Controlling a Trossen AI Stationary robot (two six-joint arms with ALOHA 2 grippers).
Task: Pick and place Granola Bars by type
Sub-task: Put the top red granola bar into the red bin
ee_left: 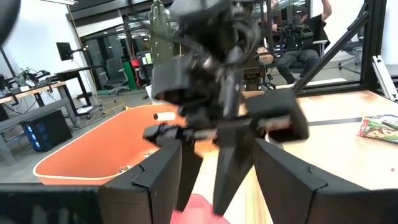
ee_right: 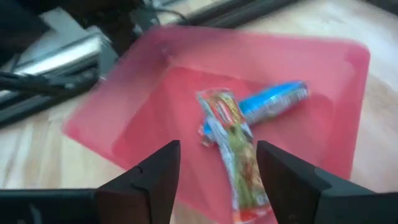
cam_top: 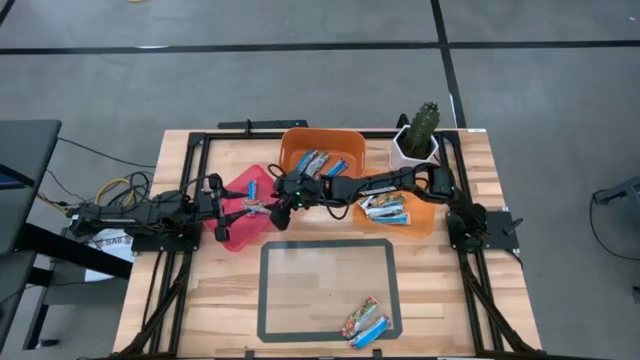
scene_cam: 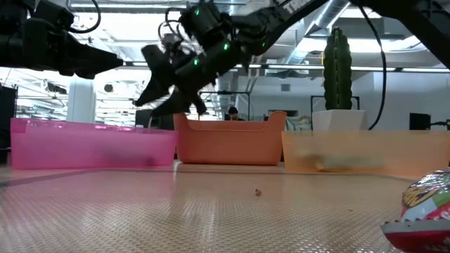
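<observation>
Hovering right gripper (ee_right: 214,171) over pink bin (ee_right: 311,68), jaws apart, releasing multicoloured bar (ee_right: 233,152) onto blue bar (ee_right: 273,101) inside; left gripper (ee_left: 214,180) waiting beside, jaws apart, leaving room

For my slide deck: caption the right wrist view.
Open right gripper above the pink bin, a multicoloured granola bar lying across a blue one.

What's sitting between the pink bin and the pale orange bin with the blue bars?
In the high view, the deep orange bin with a few bars sits between the pink bin and pale orange bin; the right gripper reaches across.
</observation>
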